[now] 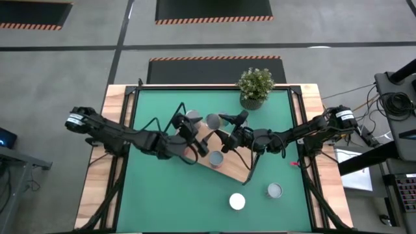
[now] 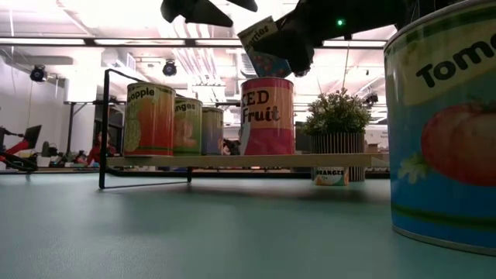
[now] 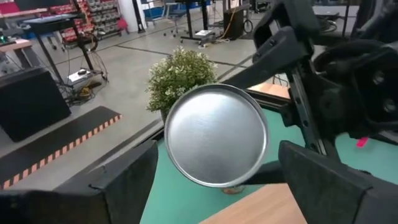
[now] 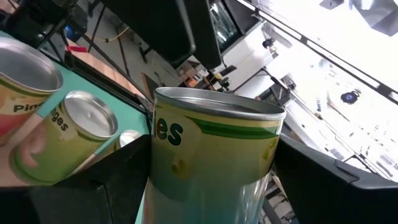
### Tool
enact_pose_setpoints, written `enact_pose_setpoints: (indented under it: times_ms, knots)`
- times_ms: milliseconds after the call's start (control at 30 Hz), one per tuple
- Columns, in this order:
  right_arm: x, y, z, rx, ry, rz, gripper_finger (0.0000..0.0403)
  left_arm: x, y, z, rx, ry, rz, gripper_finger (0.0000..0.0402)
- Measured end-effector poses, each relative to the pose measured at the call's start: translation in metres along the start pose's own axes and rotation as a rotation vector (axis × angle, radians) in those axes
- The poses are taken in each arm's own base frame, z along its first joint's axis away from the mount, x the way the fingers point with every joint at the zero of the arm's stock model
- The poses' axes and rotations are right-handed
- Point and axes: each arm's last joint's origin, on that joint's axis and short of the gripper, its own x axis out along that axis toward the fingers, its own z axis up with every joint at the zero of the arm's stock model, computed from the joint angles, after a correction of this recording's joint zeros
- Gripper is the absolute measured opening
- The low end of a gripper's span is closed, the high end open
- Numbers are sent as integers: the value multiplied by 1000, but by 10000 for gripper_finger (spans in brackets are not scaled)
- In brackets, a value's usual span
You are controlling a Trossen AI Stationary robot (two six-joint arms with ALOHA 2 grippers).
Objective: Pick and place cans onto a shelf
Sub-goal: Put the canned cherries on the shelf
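The shelf (image 1: 235,168) is a light-wood board with black wire loops, lying slantwise on the green mat. Several cans stand on it, among them an orange-labelled one (image 2: 149,118) and a pink "Fruit" one (image 2: 267,116). My right gripper (image 1: 229,132) is shut on a green-labelled can (image 4: 211,155) in the air above the shelf; the can also shows in the low view (image 2: 263,37). My left gripper (image 3: 217,186) is open, its fingers on either side of that can's silvery top (image 3: 216,134), with a narrow gap showing on each side. My right gripper pinches the can's side wall (image 4: 163,186) between its two fingers, one on each side of the label, below the top rim. The can is lifted clear above the shelf's cans and is tilted, its top turned toward my left gripper.
A white-topped can (image 1: 237,201) and a grey-topped can (image 1: 274,190) stand on the mat near the front right. One of them, a tomato can, fills the right of the low view (image 2: 442,132). A potted plant (image 1: 255,88) stands at the mat's far edge.
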Motion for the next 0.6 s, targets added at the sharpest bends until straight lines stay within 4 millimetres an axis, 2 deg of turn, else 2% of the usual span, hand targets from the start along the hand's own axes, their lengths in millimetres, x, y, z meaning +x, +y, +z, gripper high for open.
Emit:
enact_pose_setpoints:
  times_ms: [100,300,433,600]
  knots:
    - [0,0,0,0,0,0,299,1,1,2,-9,-3,5,333]
    - [0,0,0,0,0,0,299,2,1,5,23,-5,2,393]
    - [0,0,0,0,0,0,299,4,0,3,16,-2,2,388]
    - [0,0,0,0,0,0,299,12,7,6,-83,-13,28,375]
